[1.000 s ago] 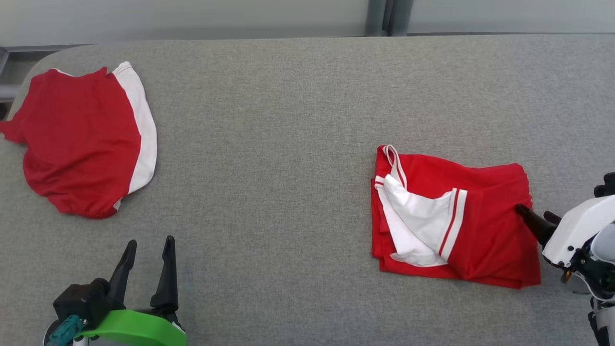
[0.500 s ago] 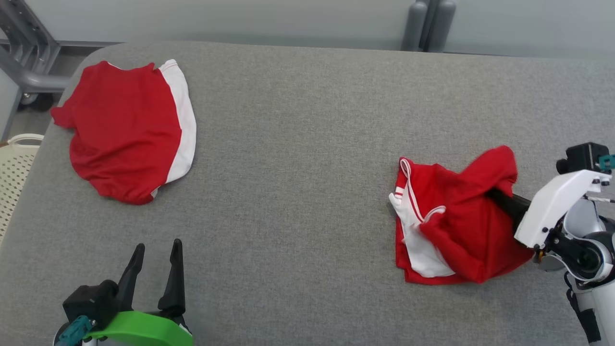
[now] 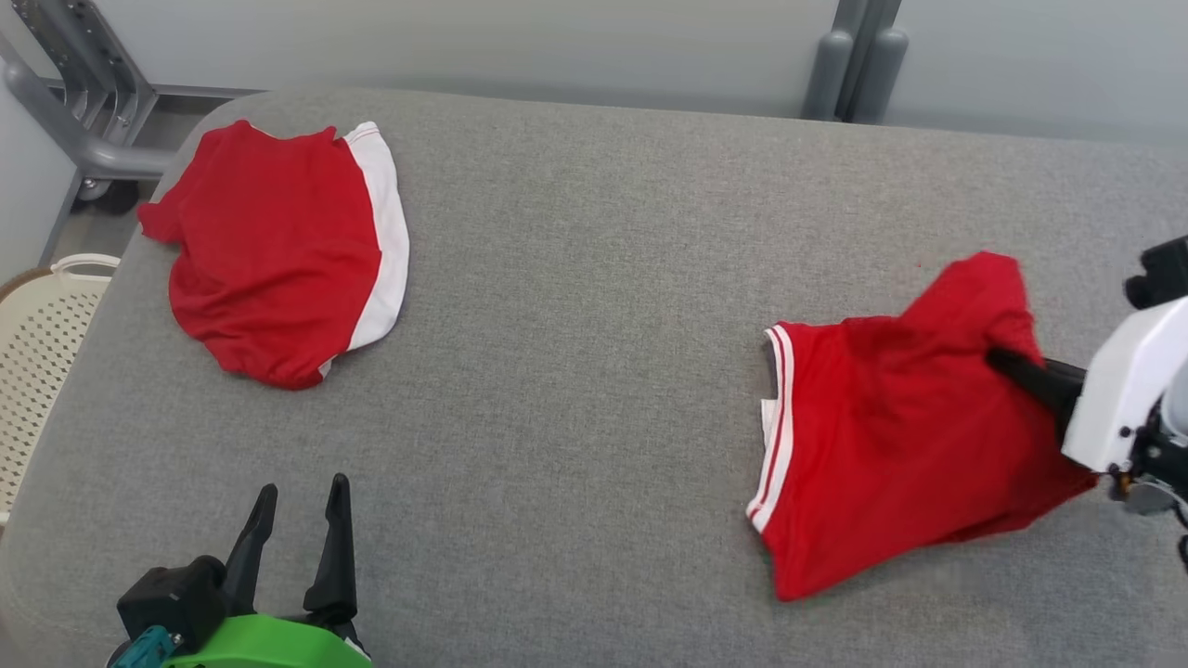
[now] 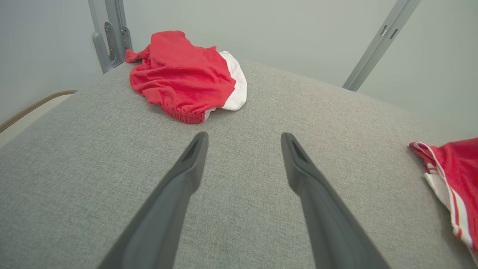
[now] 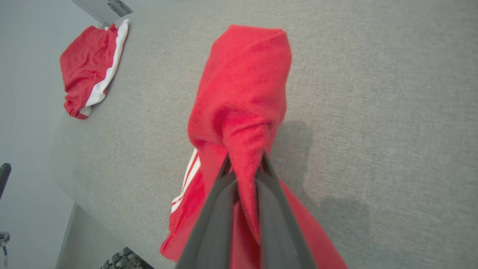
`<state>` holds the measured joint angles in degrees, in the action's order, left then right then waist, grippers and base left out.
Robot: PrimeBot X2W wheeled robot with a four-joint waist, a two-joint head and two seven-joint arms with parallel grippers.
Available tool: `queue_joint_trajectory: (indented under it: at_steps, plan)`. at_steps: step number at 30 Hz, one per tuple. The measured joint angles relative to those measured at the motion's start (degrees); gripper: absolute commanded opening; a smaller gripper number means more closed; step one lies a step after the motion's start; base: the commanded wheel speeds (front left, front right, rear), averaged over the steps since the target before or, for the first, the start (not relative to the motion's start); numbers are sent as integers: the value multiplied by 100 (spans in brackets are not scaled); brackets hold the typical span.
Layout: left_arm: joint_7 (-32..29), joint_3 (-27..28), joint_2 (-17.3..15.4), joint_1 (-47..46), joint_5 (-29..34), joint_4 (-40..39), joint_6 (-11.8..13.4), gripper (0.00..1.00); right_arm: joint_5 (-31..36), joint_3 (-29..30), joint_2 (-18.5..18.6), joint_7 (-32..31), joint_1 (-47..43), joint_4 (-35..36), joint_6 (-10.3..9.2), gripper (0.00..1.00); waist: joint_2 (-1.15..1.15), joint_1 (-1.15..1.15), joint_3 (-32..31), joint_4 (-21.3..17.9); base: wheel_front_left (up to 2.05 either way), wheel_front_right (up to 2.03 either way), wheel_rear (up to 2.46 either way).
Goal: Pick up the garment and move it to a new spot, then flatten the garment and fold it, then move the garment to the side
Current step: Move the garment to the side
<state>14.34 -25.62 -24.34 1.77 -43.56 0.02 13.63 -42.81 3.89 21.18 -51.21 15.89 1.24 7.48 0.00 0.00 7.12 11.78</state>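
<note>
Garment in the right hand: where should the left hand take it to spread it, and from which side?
Grip the white-striped edge of the garment, coming from the robot's left: it runs straight and exposed, opposite the fold pinched by the right hand, facing the open left hand.

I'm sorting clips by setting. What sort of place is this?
Probably a robotics lab or test room: a grey fabric-covered table with a red garment and a second red garment, a bare metal frame against plain walls, and a perforated basket beside it.
</note>
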Motion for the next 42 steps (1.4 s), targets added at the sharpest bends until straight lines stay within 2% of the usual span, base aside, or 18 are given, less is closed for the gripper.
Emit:
queue_joint_trajectory:
  at_steps: [2,8,14,19,24,29,35,42]
  plan:
    - [12,12,-7,1,0,-8,0,100,55,160,66,-37,-56,-55,0,0,0,0,26,-16,0,0,0]
    - [-12,73,-75,-24,25,-145,19,100,506,1168,391,-169,-265,-447,0,0,0,0,224,-126,0,0,0]
    - [-77,121,-200,-253,85,-318,52,100,1215,1804,369,102,-11,-944,0,0,0,0,458,-368,0,0,0]
    - [-169,152,-268,-397,121,-490,101,100,1663,1905,277,501,253,-1314,2,0,0,0,627,-690,0,0,0]
    - [-267,176,-381,-458,179,-680,171,100,1722,1708,60,803,437,-1553,1,0,0,0,765,-1103,0,0,0]
    - [-390,179,-519,-573,263,-880,236,100,1720,1537,63,1235,447,-1767,1,0,0,0,911,-1653,0,0,0]
    - [-502,156,-563,-751,345,-1043,269,100,1949,1495,226,1688,611,-2062,1,0,0,0,1122,-2029,0,0,0]
    - [-619,52,-593,-1000,437,-1112,230,100,2546,1326,612,2041,1100,-2474,2,0,0,0,1487,-2028,0,0,0]
